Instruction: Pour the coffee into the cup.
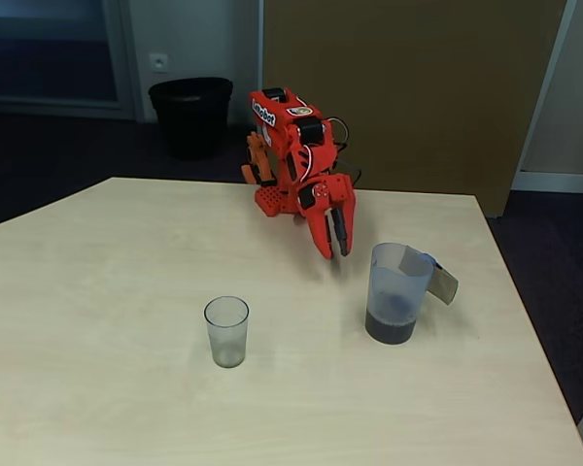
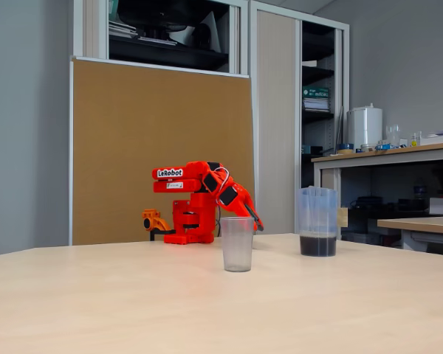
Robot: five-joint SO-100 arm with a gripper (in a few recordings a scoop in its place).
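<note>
Both fixed views give us a pale wooden bench (image 1: 126, 291) before a brown board (image 2: 155, 140); the fingers (image 1: 336, 239) hang nearly closed, holding nothing, near the jug (image 1: 396, 291)

**Camera placement**

In a fixed view, the surface (image 1: 126, 291) is seen from high in front, looking down and back toward the arm (image 1: 296, 160). In a fixed view, it is seen from near surface (image 2: 207, 310) level, facing the cabinets. Arm, cup (image 1: 226, 331) and jug (image 1: 398, 293) are shared by both fixed views.
</note>
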